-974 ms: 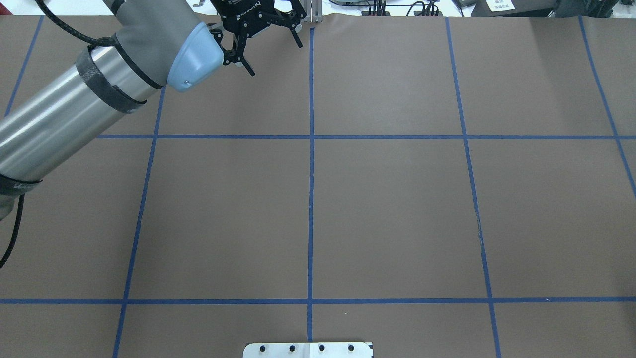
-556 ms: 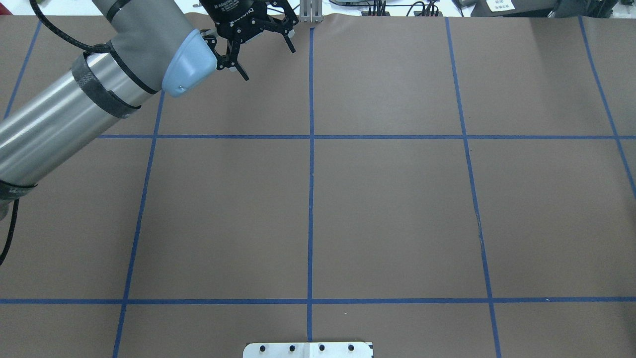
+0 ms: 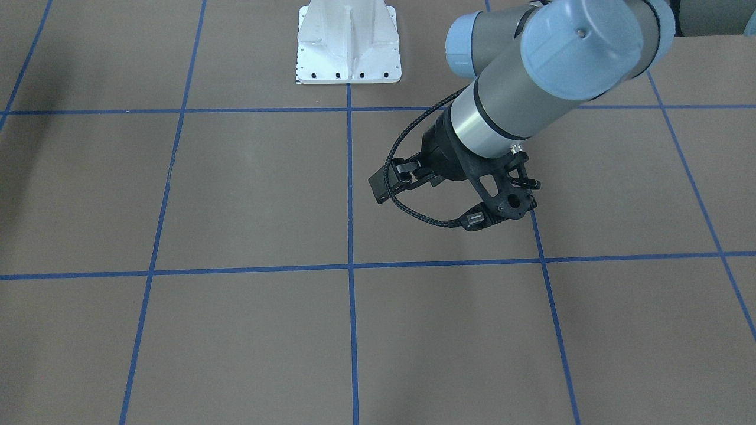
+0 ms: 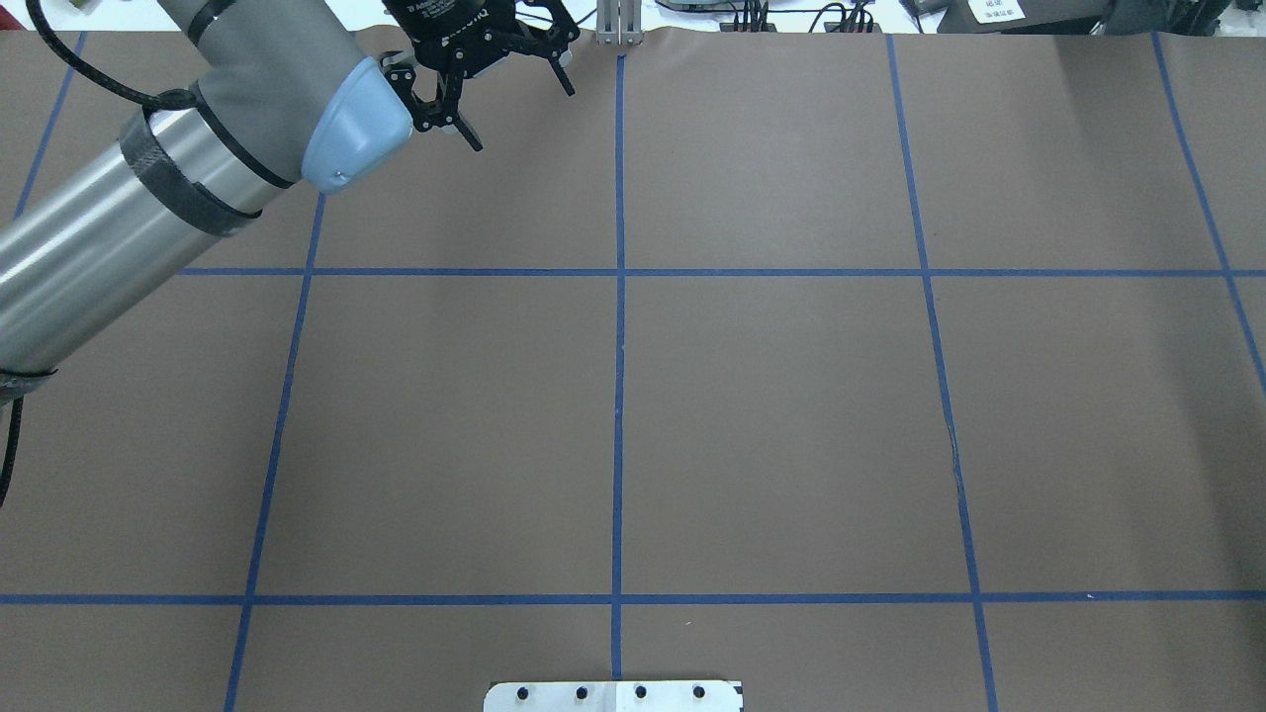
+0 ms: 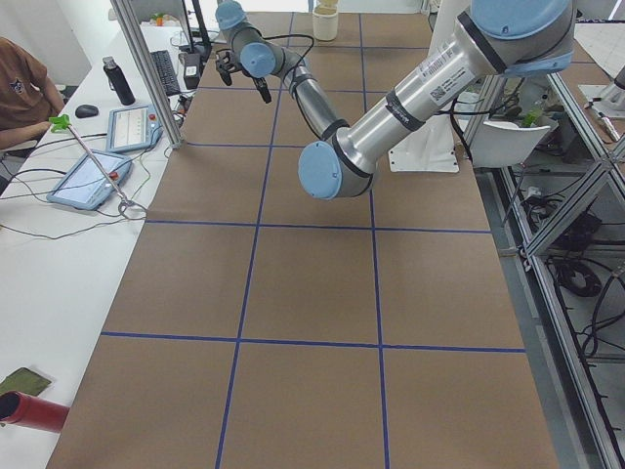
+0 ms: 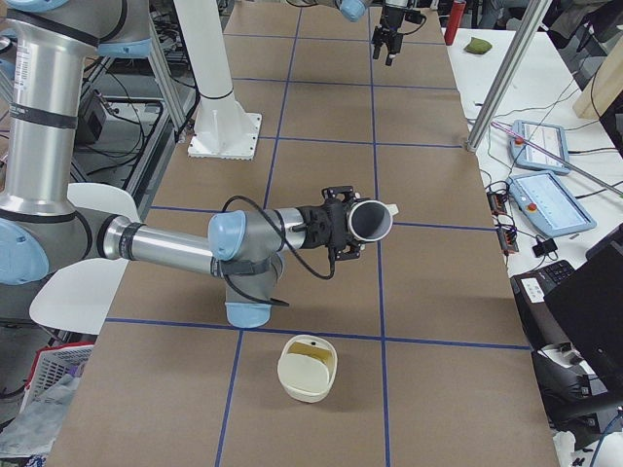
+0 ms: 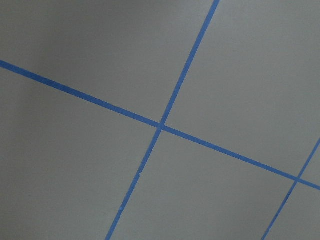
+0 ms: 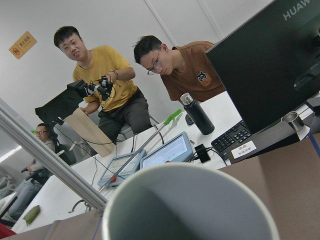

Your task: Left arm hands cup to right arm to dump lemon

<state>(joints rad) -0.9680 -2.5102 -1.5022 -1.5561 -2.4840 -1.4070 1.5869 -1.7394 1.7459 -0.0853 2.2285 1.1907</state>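
Observation:
The cream-white cup (image 6: 372,220) lies on its side in the air at my right gripper (image 6: 341,229), mouth pointing away from the arm. The right wrist view shows its grey inside (image 8: 190,210), with no lemon in the part I see. This gripper shows only in the exterior right view, closed on the cup. My left gripper (image 4: 524,119) hangs open and empty over the table's far edge, left of the middle tape line. The left arm's holed wrist bracket (image 3: 502,200) shows in the front view.
A cream bowl (image 6: 292,384) stands on the table near the right arm's elbow, with something yellowish inside; I cannot tell if it is the lemon. The white base pedestal (image 6: 224,126) stands at the robot's side. Tablets and operators (image 8: 100,65) are beyond the far edge.
My left arm has swung a little to the left in the overhead view. Its gripper stays open and empty.

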